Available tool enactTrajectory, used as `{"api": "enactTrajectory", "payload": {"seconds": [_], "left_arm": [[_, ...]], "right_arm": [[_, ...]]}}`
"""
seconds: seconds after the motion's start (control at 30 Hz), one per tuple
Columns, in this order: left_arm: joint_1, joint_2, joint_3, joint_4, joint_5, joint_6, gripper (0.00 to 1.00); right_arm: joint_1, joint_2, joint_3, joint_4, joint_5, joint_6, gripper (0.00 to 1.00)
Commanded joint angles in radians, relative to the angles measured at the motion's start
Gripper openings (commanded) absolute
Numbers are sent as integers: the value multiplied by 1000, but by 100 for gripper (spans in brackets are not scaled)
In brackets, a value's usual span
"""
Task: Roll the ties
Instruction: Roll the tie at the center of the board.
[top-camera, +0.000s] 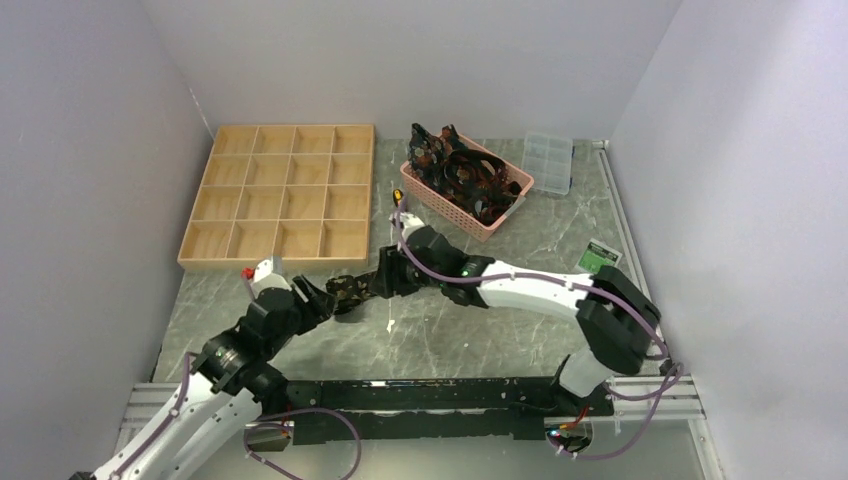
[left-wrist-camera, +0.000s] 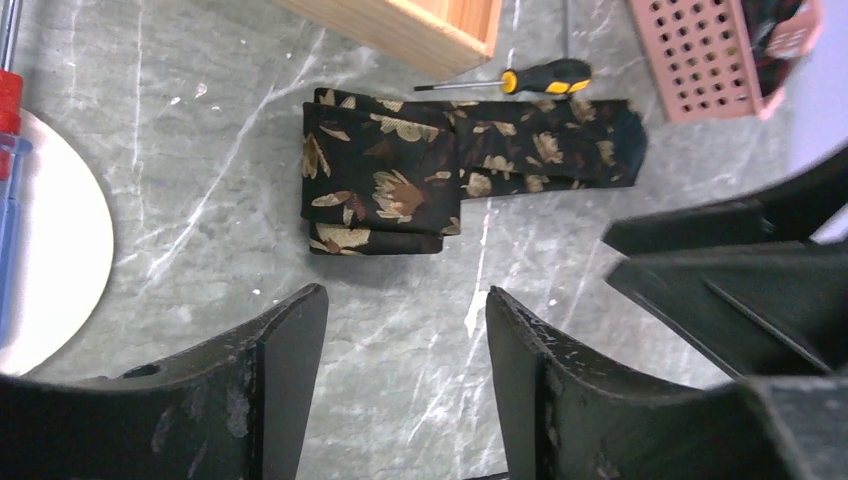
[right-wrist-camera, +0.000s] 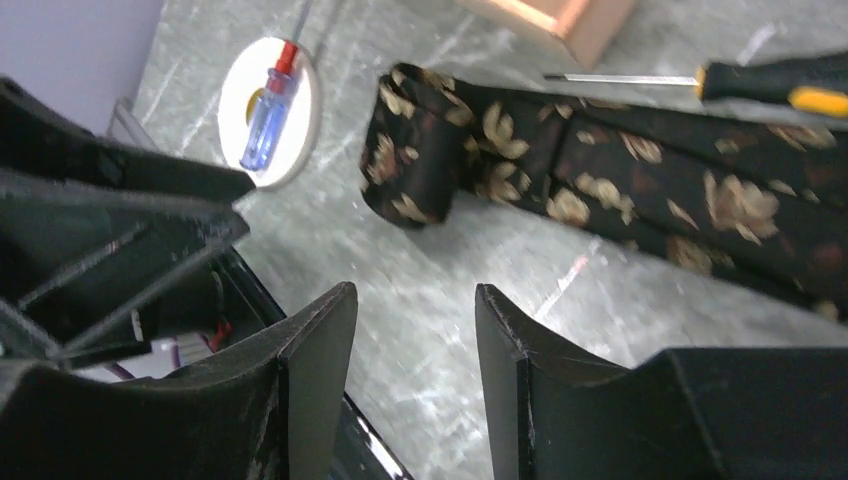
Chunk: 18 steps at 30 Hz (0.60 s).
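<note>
A black tie (left-wrist-camera: 400, 185) with tan leaf print lies on the grey table (left-wrist-camera: 200, 120), one end rolled, just beside a yellow-handled screwdriver (left-wrist-camera: 548, 76). The left gripper (left-wrist-camera: 405, 380) and right gripper (right-wrist-camera: 415, 380) both gape empty near it. More ties (top-camera: 465, 180) fill the pink basket (top-camera: 445, 208). The green label (top-camera: 600, 256) carries writing too small to read.

We see one black, gold-leafed tie (left-wrist-camera: 470, 160) flat on the table (left-wrist-camera: 200, 120), one end partly rolled; other ties (top-camera: 465, 175) fill the pink basket (top-camera: 445, 205).
</note>
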<state>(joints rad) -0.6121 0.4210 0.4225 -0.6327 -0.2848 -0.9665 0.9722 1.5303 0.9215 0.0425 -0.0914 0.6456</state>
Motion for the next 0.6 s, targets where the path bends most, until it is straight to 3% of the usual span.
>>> {"api": "enactTrajectory", "payload": {"seconds": [0.0, 0.27, 0.57], "left_arm": [[5, -110, -43, -22, -18, -71, 62], [5, -78, -66, -45, -57, -109, 64], [6, -2, -103, 52, -16, -72, 61]], "right_arm": [[17, 107, 158, 41, -65, -8, 51], [40, 319, 363, -90, -39, -88, 51], [28, 437, 424, -131, 5, -123, 49]]}}
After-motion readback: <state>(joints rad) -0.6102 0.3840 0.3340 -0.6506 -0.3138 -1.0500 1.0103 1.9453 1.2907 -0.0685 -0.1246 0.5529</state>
